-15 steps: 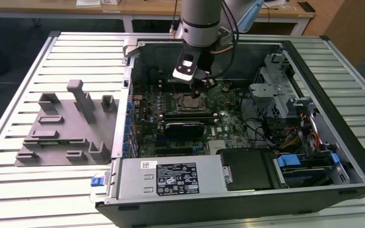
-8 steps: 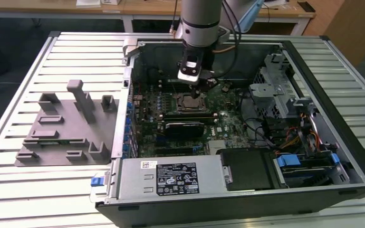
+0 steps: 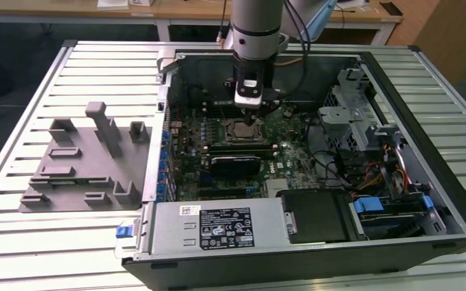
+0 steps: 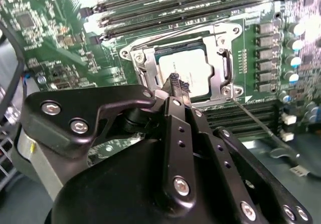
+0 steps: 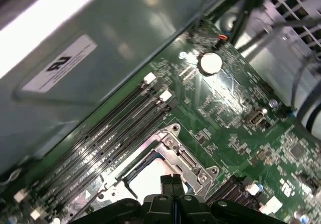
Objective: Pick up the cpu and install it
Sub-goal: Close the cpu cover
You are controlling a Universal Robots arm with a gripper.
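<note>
Case: open on the slatted table; grey fixture at the exterior view's left.
Motherboard: memory slots beside the socket frame.
Gripper: fingers pressed together, empty, just above the socket frame.
Cpu: flat inside the socket frame.

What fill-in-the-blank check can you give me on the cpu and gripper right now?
The cpu lies flat ____ the metal socket frame. The gripper hangs over the cpu with its fingers ____ on nothing. The grey fixture block sits on the exterior view's ____ of the computer case.
Missing words: inside; shut; left.
</note>
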